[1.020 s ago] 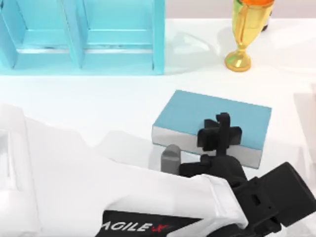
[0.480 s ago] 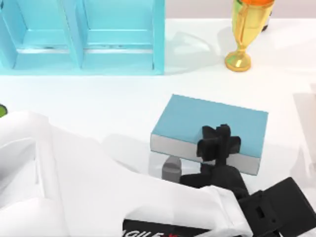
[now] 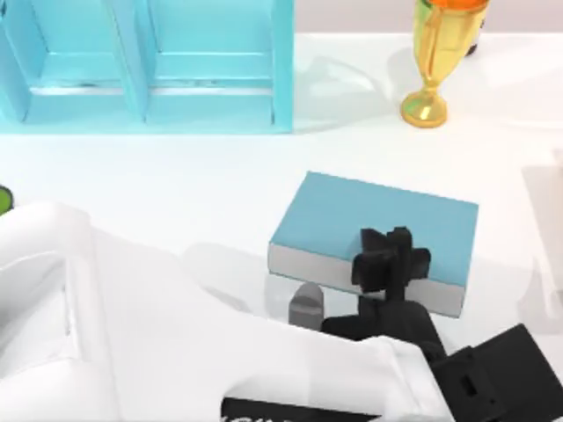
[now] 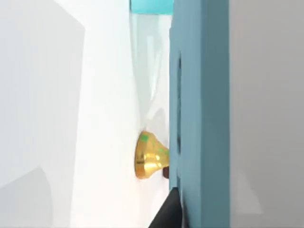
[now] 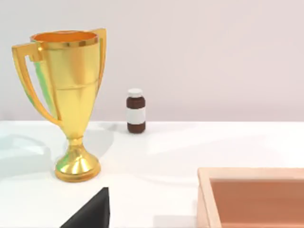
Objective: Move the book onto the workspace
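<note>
The teal-blue book is held up above the centre right of the white workspace, its grey page edge facing the near side and a shadow under that edge. My left gripper reaches in from the near side and is shut on the book's near edge, with black fingers over the cover. The left wrist view shows the book's cover edge-on, with a black finger against it. One black fingertip of the right gripper shows in the right wrist view, facing the back right of the table.
A light blue shelf unit stands at the back left. A gold trophy stands at the back right, with a small brown bottle behind it. A wooden tray sits at the right. A green object shows at the left edge.
The book and my left gripper have shifted slightly toward the near edge of the table. The grip on the book has held.
</note>
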